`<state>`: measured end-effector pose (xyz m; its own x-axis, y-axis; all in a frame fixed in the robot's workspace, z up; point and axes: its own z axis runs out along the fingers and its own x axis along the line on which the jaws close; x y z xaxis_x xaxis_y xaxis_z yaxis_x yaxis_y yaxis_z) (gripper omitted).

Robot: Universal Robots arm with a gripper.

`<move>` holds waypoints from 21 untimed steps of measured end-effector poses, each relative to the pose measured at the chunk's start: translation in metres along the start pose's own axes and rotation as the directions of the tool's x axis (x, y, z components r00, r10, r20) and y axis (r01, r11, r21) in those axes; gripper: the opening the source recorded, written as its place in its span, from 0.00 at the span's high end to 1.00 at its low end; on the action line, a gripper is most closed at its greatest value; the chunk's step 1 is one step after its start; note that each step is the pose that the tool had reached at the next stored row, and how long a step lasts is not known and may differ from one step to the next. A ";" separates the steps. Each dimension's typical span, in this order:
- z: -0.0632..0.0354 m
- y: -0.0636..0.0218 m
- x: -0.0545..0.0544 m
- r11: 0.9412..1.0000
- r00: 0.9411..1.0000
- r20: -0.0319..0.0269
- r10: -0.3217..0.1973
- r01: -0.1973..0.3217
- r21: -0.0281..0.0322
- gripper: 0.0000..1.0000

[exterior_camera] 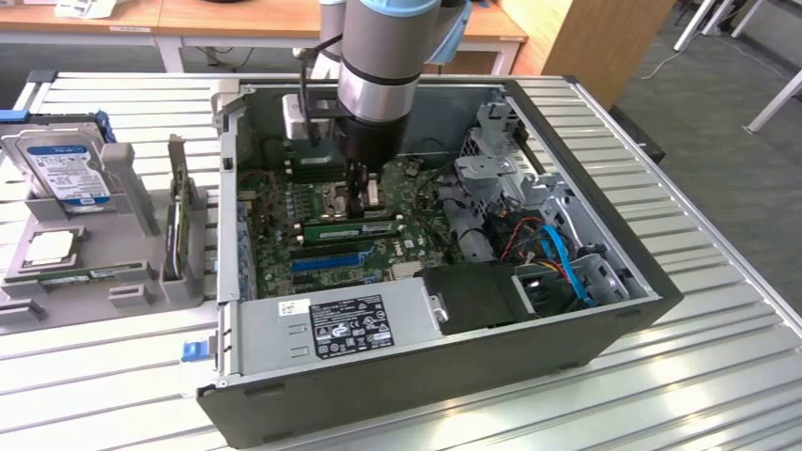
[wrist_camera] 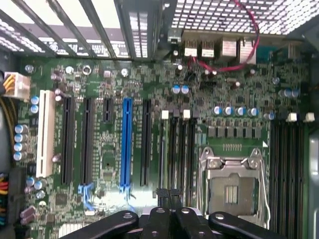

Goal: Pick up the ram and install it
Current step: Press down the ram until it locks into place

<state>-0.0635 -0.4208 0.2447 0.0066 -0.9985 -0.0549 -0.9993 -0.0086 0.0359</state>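
A ram stick (exterior_camera: 351, 228), long and green with a row of black chips, stands on edge in a slot on the motherboard (exterior_camera: 282, 216) inside the open computer case (exterior_camera: 439, 376). My gripper (exterior_camera: 367, 199) hangs low over the board, just behind that stick and next to the CPU socket (exterior_camera: 336, 197). In the wrist view the gripper (wrist_camera: 168, 193) is shut with its black fingertips pressed together and nothing visible between them, right above the black memory slots (wrist_camera: 177, 149). Another thin green stick (exterior_camera: 78, 274) lies on the grey holder outside the case.
A blue slot (wrist_camera: 126, 144) and several black slots lie beside the memory slots, the CPU socket (wrist_camera: 232, 186) on the other side. The power supply (exterior_camera: 345, 324) fills the case's near side, blue cables (exterior_camera: 566, 268) at the exterior view's right. A hard drive (exterior_camera: 63, 164) and an upright card (exterior_camera: 178, 221) stand outside.
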 end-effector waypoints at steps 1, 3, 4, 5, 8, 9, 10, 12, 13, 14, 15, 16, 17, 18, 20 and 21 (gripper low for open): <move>0.0000 0.0017 0.000 1.000 1.000 0.000 0.000 0.000 0.000 0.90; 0.0002 0.0052 0.000 1.000 1.000 0.000 0.000 0.000 0.000 0.90; 0.0003 0.0069 0.000 1.000 1.000 0.000 0.000 0.000 0.000 0.90; 0.0003 0.0087 0.000 1.000 1.000 0.000 0.000 0.000 0.000 0.90; 0.0005 0.0141 0.000 1.000 1.000 0.000 0.000 0.000 0.000 0.90; 0.0006 0.0159 0.000 1.000 1.000 0.000 0.000 0.000 0.000 0.90; 0.0006 0.0176 0.000 1.000 1.000 0.000 0.000 0.000 0.000 0.90; 0.0008 0.0197 0.000 1.000 1.000 0.000 0.000 0.000 0.000 0.90; 0.0007 0.0198 0.000 1.000 1.000 0.000 0.000 0.000 0.000 0.90; 0.0007 0.0198 0.000 1.000 1.000 0.000 0.000 0.000 0.000 0.90; 0.0007 0.0198 0.000 1.000 1.000 0.000 0.000 0.000 0.000 0.90; 0.0007 0.0198 0.000 1.000 1.000 0.000 0.000 0.000 0.000 0.90; 0.0007 0.0199 0.000 1.000 1.000 0.000 0.000 0.000 0.000 0.90; 0.0007 0.0199 0.000 1.000 1.000 0.000 0.000 0.000 0.000 0.90; 0.0008 0.0199 0.000 1.000 1.000 0.000 0.000 0.000 0.000 0.90; 0.0012 0.0199 0.000 1.000 1.000 0.000 0.000 0.000 0.000 0.90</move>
<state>-0.0834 -0.4208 0.2442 0.0067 -0.9985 -0.0551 -0.9993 -0.0087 0.0360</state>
